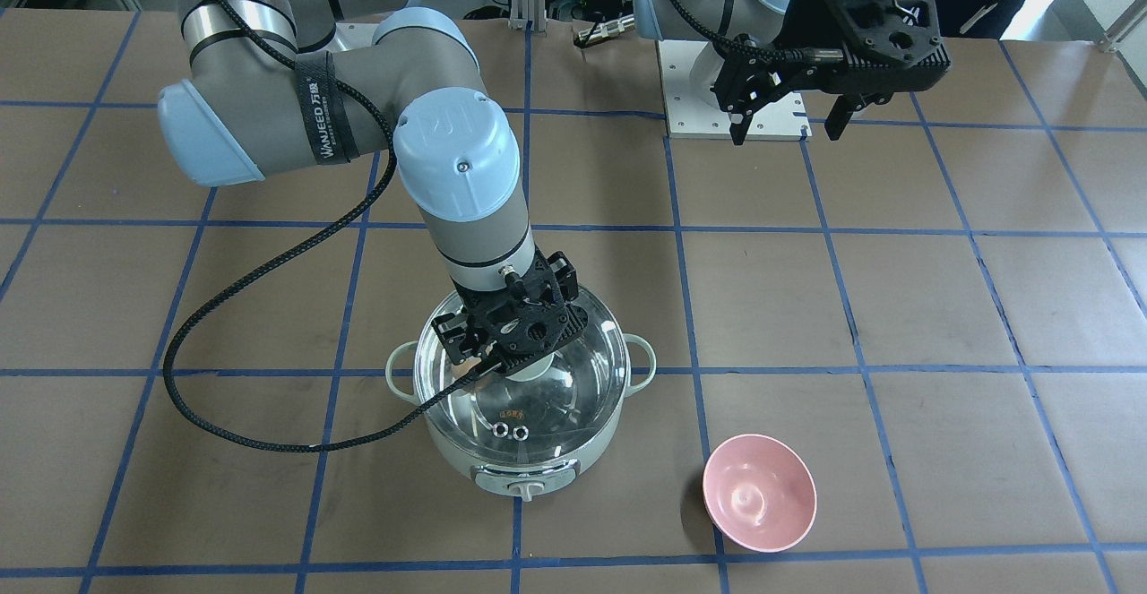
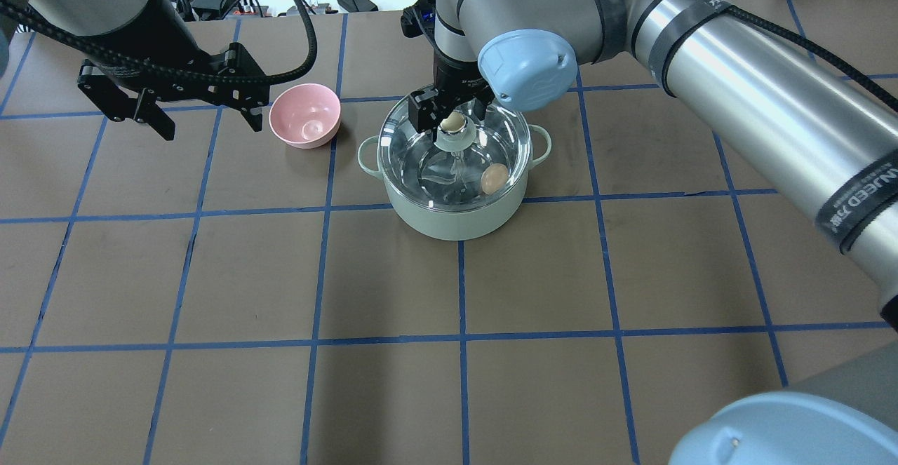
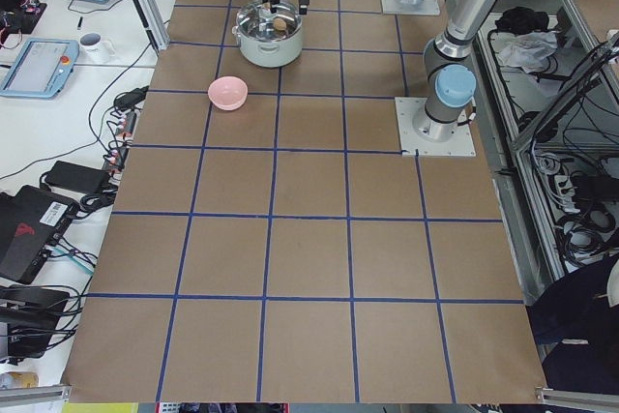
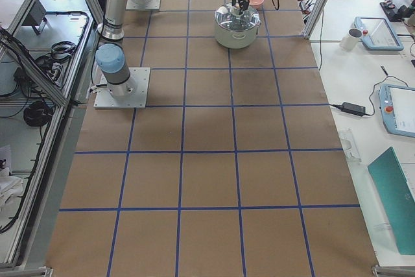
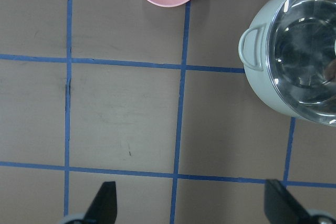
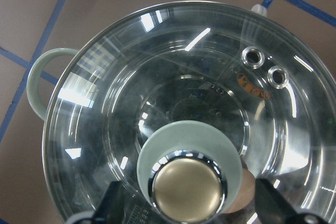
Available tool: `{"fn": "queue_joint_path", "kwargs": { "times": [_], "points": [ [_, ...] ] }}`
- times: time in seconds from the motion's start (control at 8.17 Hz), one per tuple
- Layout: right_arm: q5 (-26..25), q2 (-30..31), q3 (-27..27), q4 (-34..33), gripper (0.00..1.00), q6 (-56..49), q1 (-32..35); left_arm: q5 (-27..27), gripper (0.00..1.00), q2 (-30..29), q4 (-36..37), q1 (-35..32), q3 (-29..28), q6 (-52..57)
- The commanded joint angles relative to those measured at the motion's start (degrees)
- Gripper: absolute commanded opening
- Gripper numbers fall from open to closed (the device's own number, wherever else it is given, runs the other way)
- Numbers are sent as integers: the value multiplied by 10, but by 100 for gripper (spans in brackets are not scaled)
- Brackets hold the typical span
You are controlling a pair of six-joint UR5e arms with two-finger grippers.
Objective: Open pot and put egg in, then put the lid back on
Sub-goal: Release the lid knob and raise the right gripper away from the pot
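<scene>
The lid (image 2: 421,160) sits squarely on the pot (image 2: 456,221), and the egg (image 2: 494,179) shows through the glass near the steel wall inside, so the task looks all but finished. The right hand (image 2: 452,116) hangs over the lid's beige knob (image 2: 452,123), fingers spread wide either side without touching it, gripping nothing, leaving the lid to rest by its own weight. The left hand (image 2: 210,127) hovers wide open and empty above the desk (image 2: 351,275) beside the pink bowl (image 2: 305,116), probably to give the right arm room.

Glossy glass lid (image 6: 131,77) w/ metal vents (image 6: 253,57), pot (image 2: 456,223) smooth (shiny steel int.).
</scene>
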State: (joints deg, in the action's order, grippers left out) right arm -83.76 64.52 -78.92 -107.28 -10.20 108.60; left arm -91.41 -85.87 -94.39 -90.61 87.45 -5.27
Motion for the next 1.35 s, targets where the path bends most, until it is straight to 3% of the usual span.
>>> {"fn": "queue_joint_path", "kwargs": {
  "times": [0.0, 0.24, 0.61, 0.98, 1.22],
  "points": [
    [-2, 31, 3, 24, 100, 19, -1, 0, 100, 0, 0, 0, 0, 0],
    [-5, 97, 3, 87, 100, 21, -32, 0, 100, 0, 0, 0, 0, 0],
    [-13, 170, -2, 165, 100, 21, -162, 0, 100, 0, 0, 0, 0, 0],
    [-59, 203, -2, 219, 100, 21, -267, 0, 100, 0, 0, 0, 0, 0],
    [-61, 206, -4, 223, 100, 20, -270, 0, 100, 0, 0, 0, 0, 0]
  ]
}}
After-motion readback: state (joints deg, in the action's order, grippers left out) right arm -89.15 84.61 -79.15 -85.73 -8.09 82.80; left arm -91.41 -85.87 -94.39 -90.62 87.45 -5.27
